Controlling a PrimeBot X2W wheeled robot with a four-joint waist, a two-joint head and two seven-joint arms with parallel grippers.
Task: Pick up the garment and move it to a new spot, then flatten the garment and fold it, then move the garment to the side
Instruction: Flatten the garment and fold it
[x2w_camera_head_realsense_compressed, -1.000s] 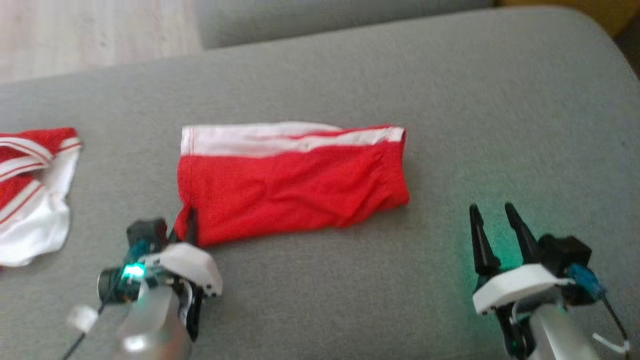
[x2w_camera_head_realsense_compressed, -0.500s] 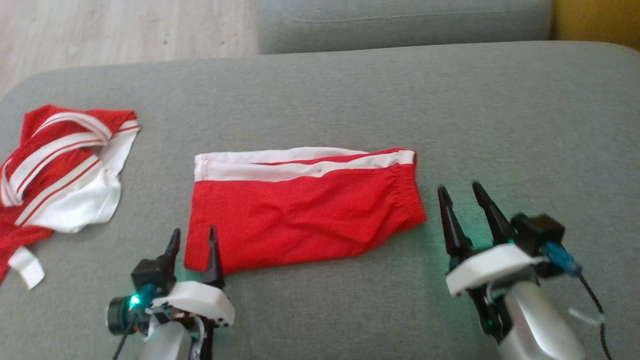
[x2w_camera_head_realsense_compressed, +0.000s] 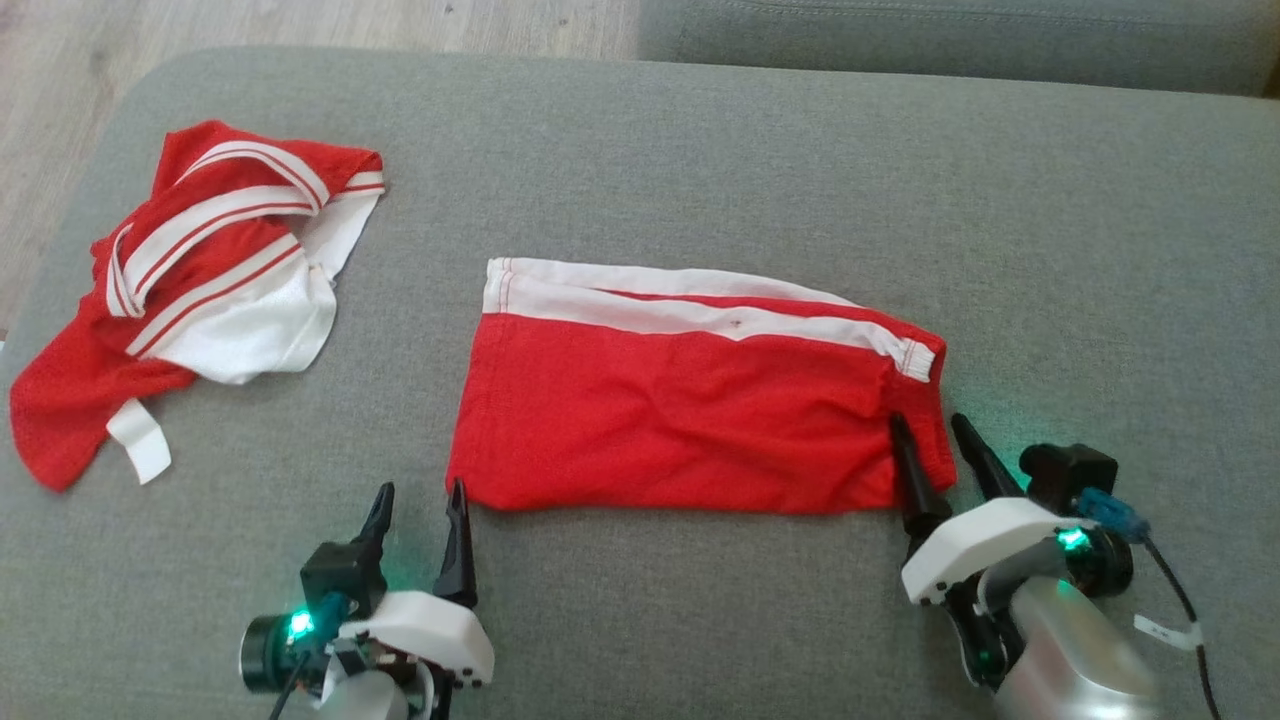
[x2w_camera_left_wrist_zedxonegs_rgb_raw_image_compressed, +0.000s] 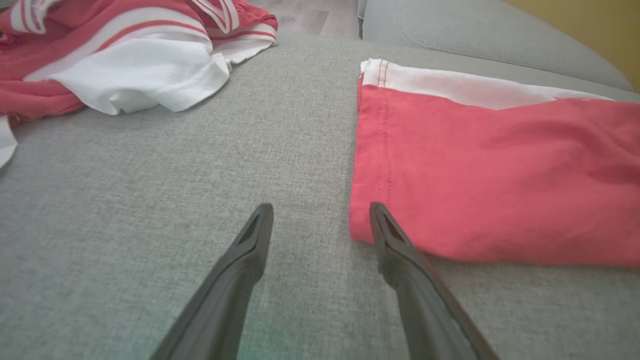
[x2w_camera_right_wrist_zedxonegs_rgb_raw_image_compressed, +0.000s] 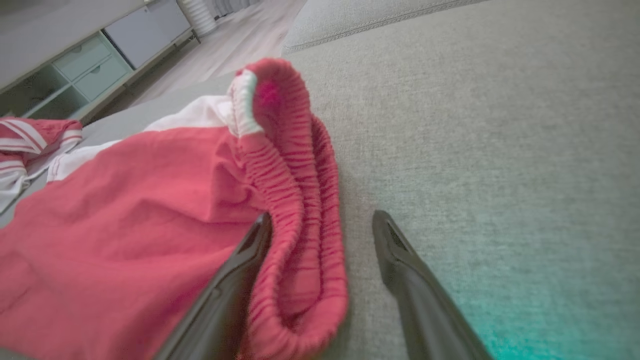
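The garment, red shorts with a white side stripe, lies folded flat in the middle of the grey cushion. My left gripper is open just off its near left corner; in the left wrist view the right finger touches the red hem and bare cushion lies between the fingers of the gripper. My right gripper is open at the shorts' right end. In the right wrist view the gathered waistband lies between the fingers of the gripper, the left finger over the cloth.
A second red and white garment lies crumpled at the cushion's far left, also seen in the left wrist view. Wooden floor lies beyond the cushion's left edge. Another grey cushion sits behind. A pale cabinet stands across the floor.
My left gripper opened and let go of the shorts' near left corner. My right gripper came in from the right to straddle the waistband end. The head camera has shifted.
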